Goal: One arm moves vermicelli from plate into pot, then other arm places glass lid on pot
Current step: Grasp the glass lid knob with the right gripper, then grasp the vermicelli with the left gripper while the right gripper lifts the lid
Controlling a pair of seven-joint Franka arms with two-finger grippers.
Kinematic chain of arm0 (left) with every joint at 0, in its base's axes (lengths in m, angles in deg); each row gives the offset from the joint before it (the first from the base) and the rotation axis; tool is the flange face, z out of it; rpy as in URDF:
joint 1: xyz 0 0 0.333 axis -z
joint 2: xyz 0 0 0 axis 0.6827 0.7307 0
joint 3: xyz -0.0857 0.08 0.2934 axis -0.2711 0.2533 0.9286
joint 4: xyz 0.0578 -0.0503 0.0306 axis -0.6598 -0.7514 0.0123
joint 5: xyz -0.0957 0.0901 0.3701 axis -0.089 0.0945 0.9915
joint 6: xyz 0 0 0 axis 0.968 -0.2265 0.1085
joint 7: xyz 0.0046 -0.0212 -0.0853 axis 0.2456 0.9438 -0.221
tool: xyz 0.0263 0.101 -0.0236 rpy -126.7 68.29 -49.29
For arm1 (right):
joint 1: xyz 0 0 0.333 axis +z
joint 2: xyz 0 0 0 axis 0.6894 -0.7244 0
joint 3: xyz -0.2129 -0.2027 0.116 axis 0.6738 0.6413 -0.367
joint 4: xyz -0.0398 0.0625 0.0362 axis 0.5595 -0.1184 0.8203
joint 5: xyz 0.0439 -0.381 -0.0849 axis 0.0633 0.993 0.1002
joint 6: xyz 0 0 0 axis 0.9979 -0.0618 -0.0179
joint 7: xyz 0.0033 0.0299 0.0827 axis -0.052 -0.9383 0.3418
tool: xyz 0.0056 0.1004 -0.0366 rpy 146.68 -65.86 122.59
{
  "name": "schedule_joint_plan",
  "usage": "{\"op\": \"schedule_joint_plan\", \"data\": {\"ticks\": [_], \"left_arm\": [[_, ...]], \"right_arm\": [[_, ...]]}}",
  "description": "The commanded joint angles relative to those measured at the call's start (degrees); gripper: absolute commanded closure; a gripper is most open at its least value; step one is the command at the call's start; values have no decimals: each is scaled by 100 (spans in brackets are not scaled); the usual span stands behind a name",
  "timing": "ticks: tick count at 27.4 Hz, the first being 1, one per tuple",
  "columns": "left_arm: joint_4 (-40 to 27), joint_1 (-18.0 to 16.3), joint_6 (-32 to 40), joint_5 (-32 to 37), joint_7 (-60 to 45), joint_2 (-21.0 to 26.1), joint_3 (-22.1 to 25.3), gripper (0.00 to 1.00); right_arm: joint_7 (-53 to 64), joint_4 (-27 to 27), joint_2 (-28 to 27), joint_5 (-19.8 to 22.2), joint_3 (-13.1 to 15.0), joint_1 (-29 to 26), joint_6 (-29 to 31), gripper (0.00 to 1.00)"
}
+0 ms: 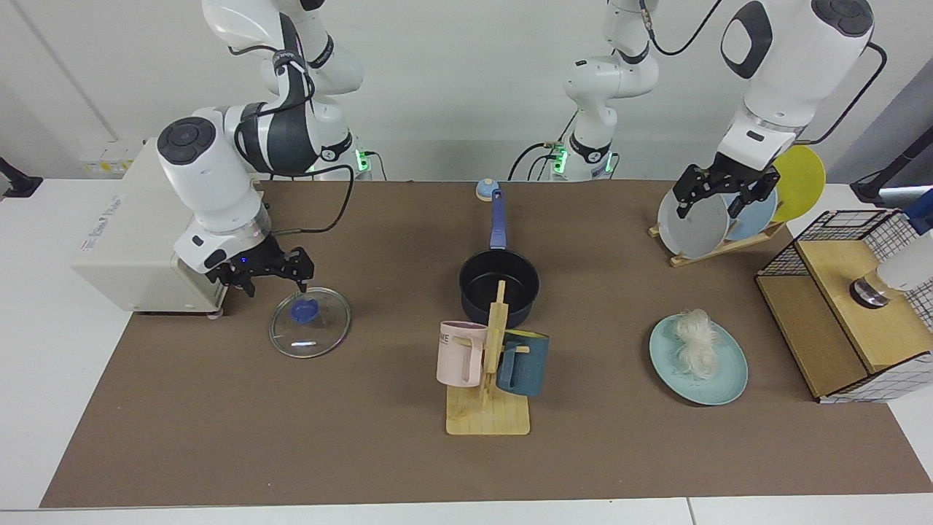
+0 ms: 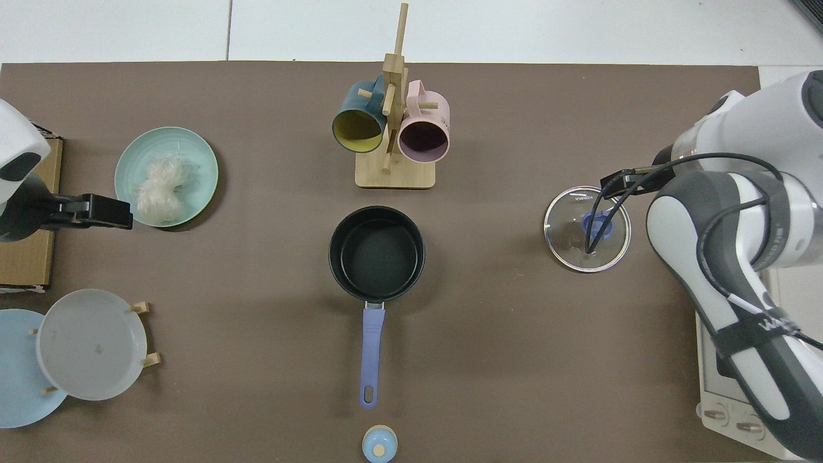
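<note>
The glass lid [image 1: 310, 322] [image 2: 587, 229] lies flat on the brown mat, blue knob [image 1: 304, 311] up. My right gripper [image 1: 273, 283] hangs open well above the lid's far edge, touching nothing. The black pot [image 1: 466, 281] [image 2: 376, 254] stands empty mid-table, its blue handle [image 1: 498, 219] pointing toward the arm bases. The vermicelli [image 1: 696, 339] [image 2: 161, 186] rests on the light-teal plate [image 1: 718, 379] [image 2: 193, 154]. My left gripper [image 1: 711, 206] waits open, high over the dish rack.
A toaster oven [image 1: 138, 240] stands right behind the right gripper. A wooden mug tree [image 1: 488, 364] with a pink and a navy mug stands in front of the pot. The dish rack [image 1: 692, 226] holds grey, blue and yellow plates. A wooden box with wire basket [image 1: 845, 306] stands beside the plate.
</note>
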Motion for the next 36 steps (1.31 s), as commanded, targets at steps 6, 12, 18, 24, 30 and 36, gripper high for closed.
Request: {"op": "schedule_joint_plan", "data": {"ticks": [6, 12, 18, 24, 30, 36], "left_arm": [[-26, -68, -8, 57, 48, -36, -44, 0], [-26, -68, -8, 57, 57, -36, -44, 0], [-26, -68, -8, 57, 48, -36, -44, 0], [-8, -16, -114, 30, 66, 8, -53, 0], [-262, 38, -315, 13, 126, -27, 26, 0], [-211, -68, -1527, 39, 329, 771, 35, 0]], "right_arm": [[-103, -874, -173, 122, -24, -31, 1037, 0], [-103, -883, -420, 122, -24, -31, 1265, 0], [-270, -883, -587, 131, -24, 75, 1274, 0], [-507, -883, -675, 727, -24, 215, 1248, 0], [-727, -892, -719, 834, -24, 268, 1221, 0], [-727, -953, -728, 825, -32, 251, 1178, 0]]}}
